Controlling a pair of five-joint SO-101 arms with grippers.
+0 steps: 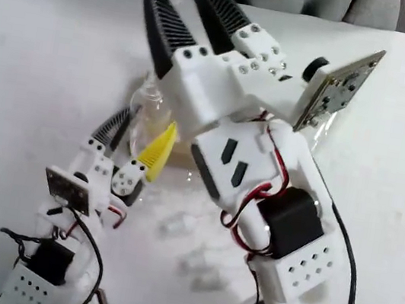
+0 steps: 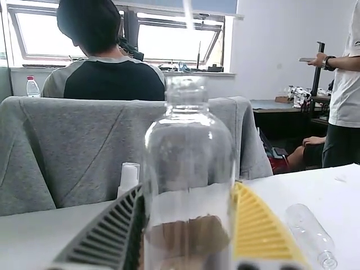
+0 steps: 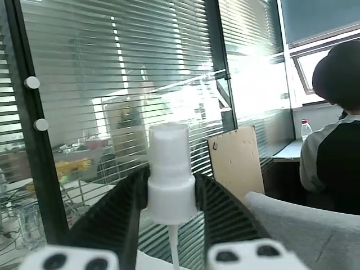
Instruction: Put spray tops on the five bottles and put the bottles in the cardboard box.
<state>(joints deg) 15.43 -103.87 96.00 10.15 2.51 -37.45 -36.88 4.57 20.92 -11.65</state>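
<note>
I am at the capping step. My left gripper (image 1: 141,125) pinches a clear bottle (image 2: 188,169) between its black and yellow fingers. It holds the bottle upright on the worktop (image 1: 48,58) with the neck open. My right gripper (image 3: 169,197) is raised well above it, pressed onto the collar of a white spray top (image 3: 169,174). The top's tube (image 3: 171,242) hangs straight down between the fingers. In the left wrist view a thin pale line stands over the bottle's neck, which I take for that tube. If so, the two are near to lined up, though not yet joined.

The next move, as I judge it, calls for lowering the top so the tube enters the mouth cleanly. After that the collar has to be seated and turned or pressed home, while my left side keeps the bottle from tipping. The tube is slender and could catch on the rim, so centring matters more than speed.

Another bottle (image 2: 309,230) lies on its side on the worktop, uncapped, so most of the task seems left to do. I cannot make out the box with any certainty.
</note>
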